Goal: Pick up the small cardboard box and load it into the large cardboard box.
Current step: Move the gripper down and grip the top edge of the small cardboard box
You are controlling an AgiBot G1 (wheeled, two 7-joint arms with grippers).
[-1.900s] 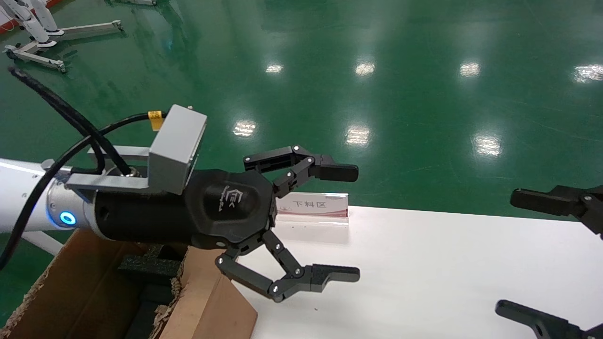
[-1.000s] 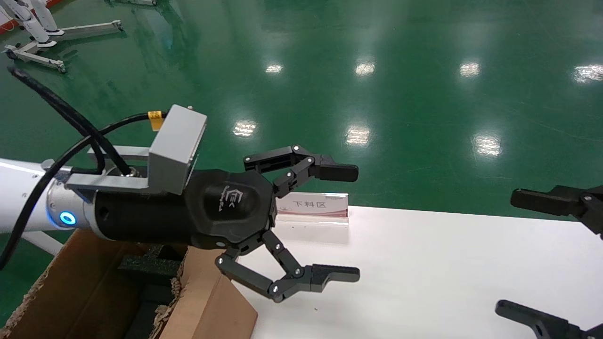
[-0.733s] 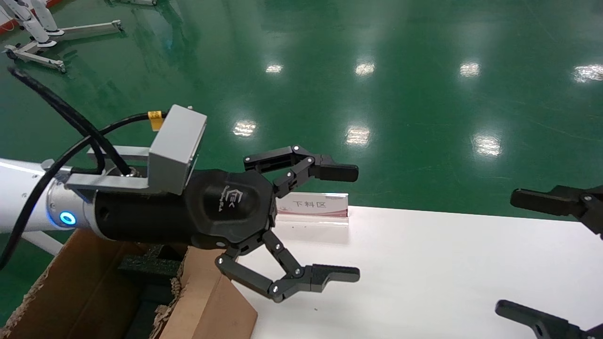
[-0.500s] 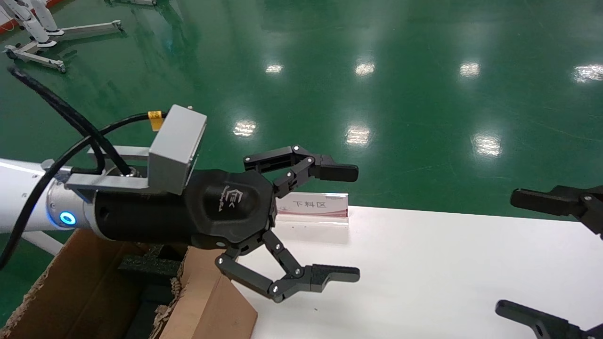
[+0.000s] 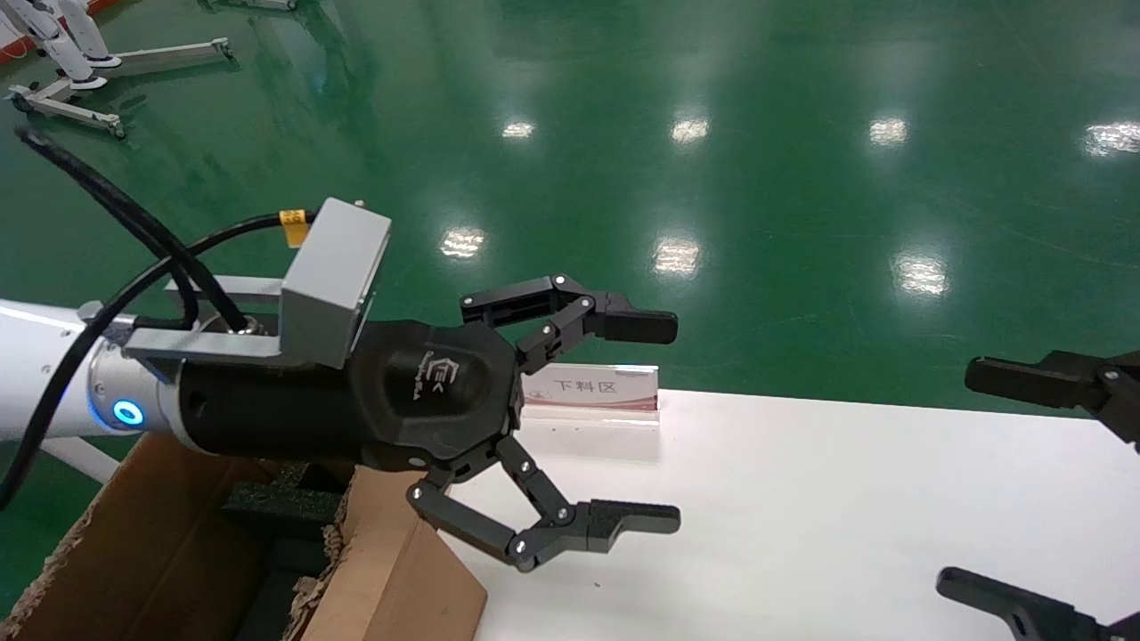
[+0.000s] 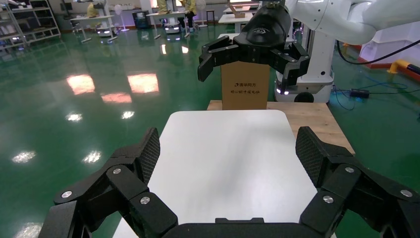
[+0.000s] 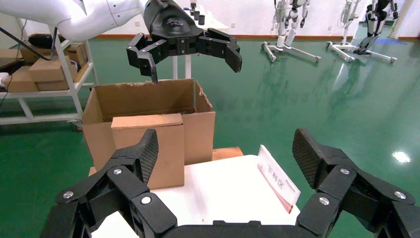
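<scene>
Left pincer [image 5: 655, 423] level, spread wide and empty above the white table [image 5: 846, 516]; right pincer [image 5: 989, 481] likewise wide.

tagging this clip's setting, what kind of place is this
Probably a robotics factory or test hall: a glossy green floor, humanoid robots on stands, metal racks, and a white table beside the large cardboard box.

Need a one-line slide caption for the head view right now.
Open left gripper hovers above white table beside ragged brown corrugated carton; right gripper open.
</scene>
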